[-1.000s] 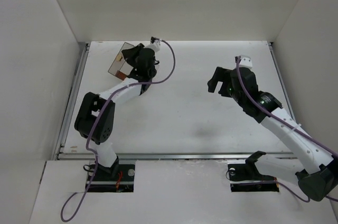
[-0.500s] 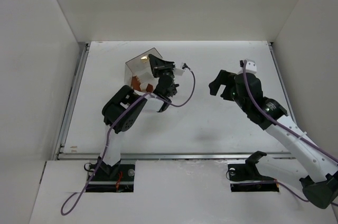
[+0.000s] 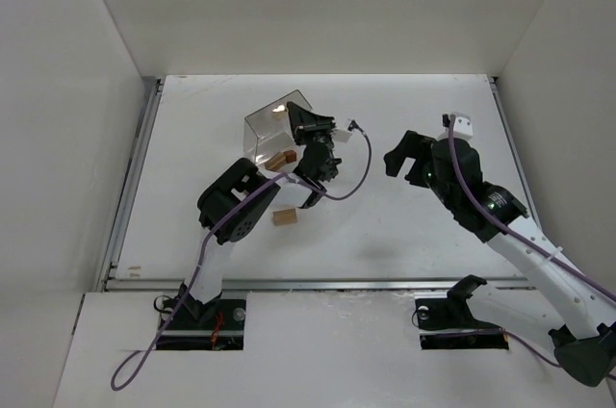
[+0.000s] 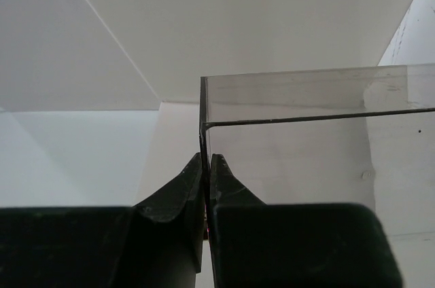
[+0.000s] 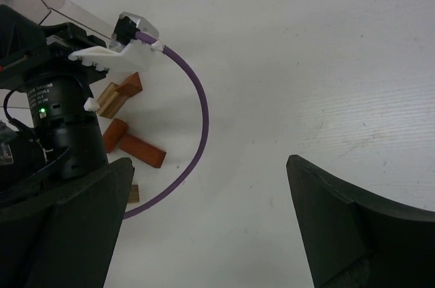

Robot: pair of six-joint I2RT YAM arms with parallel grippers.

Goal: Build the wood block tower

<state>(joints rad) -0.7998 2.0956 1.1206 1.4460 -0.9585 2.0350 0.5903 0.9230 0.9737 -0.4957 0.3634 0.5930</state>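
Observation:
My left gripper (image 3: 300, 131) is shut on one wall of the clear plastic box (image 3: 269, 124) and holds it tilted over the table. In the left wrist view the fingers (image 4: 183, 189) pinch the box's thin wall (image 4: 292, 159). Small wood blocks lie loose below it: a tan and reddish pair (image 3: 281, 160) and a tan piece (image 3: 285, 217). The right wrist view shows a reddish block (image 5: 130, 85), a tan bar (image 5: 111, 102), a reddish round piece (image 5: 115, 134), a reddish bar (image 5: 142, 150) and a small tan piece (image 5: 133, 193). My right gripper (image 3: 404, 154) is open and empty, right of the blocks (image 5: 209, 166).
The left arm's purple cable (image 5: 198, 108) loops over the table beside the blocks. The left arm's elbow (image 3: 236, 201) stands close to the blocks. White walls close in the table at the left, back and right.
My left arm has swung the clear box from the back left toward the middle and tipped it. Blocks that were inside now lie on the table. My right gripper has shifted slightly.

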